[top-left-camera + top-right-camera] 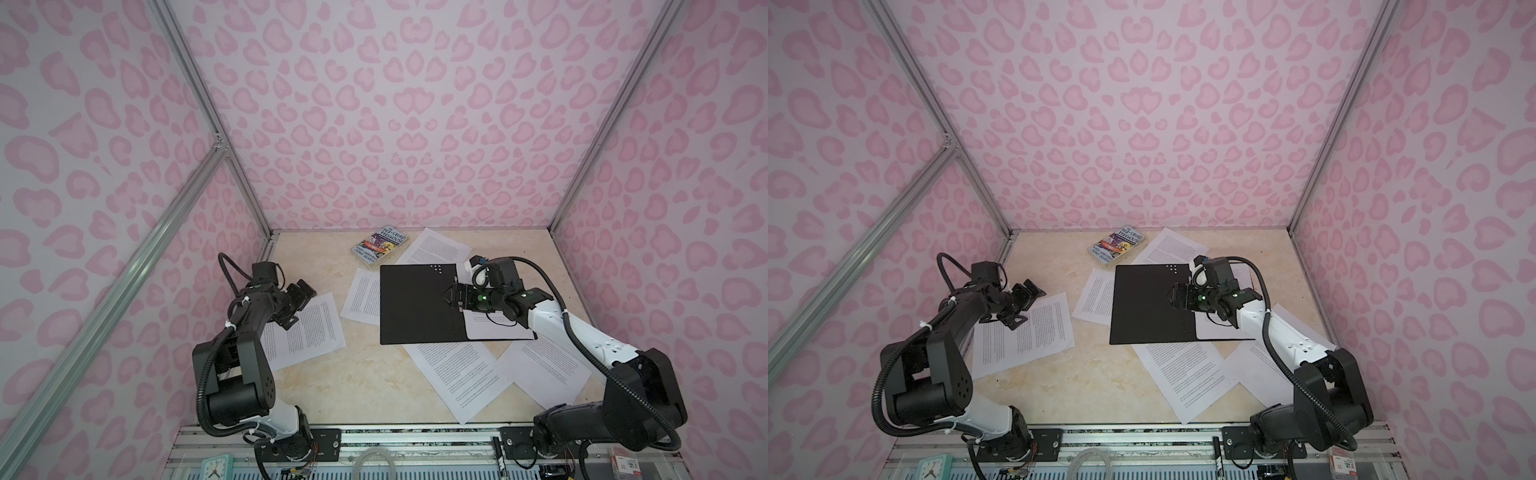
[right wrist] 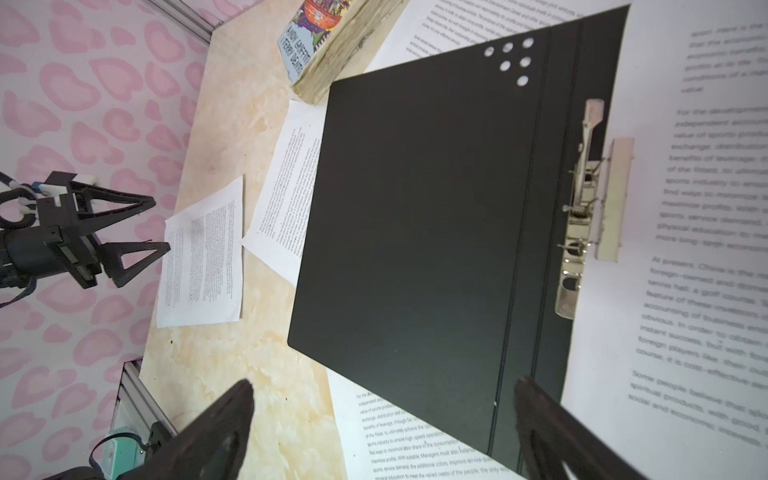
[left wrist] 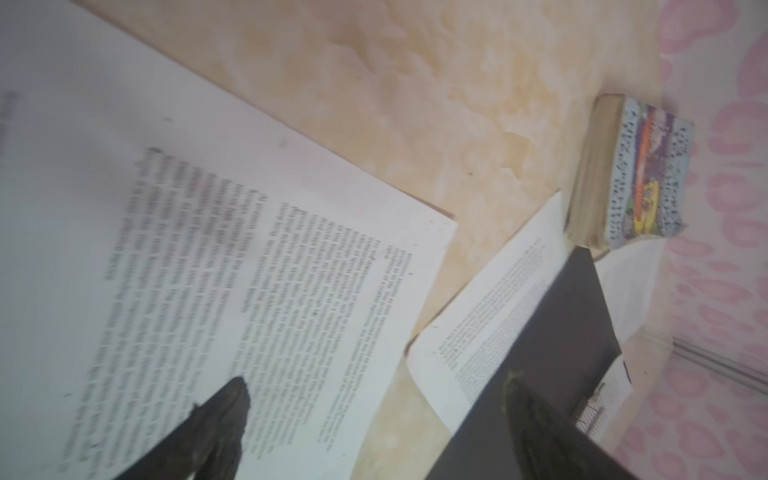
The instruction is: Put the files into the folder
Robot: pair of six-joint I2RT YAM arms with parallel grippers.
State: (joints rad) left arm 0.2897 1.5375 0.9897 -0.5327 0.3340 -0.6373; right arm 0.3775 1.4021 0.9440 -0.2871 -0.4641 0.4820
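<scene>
Thin black-lined folder [image 1: 419, 307] lay open centrally, printed white paper sheets [image 1: 305, 328] scattered around, some beneath it. Jaws fully spread, empty: left gripper [image 2: 160, 226], right gripper [image 1: 446, 296]. Tugging pinned sheets could drag the folder.

The left gripper [image 1: 302, 293] hangs at mid-left in both top views, jaws spread wide and empty. The right gripper [image 1: 448, 296] sits near frame centre on the outstretched right arm [image 1: 582, 332], jaws equally wide, holding nothing.

book [image 1: 380, 245] cover "STOREY TREEHOUSE", sheet [image 2: 706, 208] paras "At present, China", "Some people believe"
</scene>
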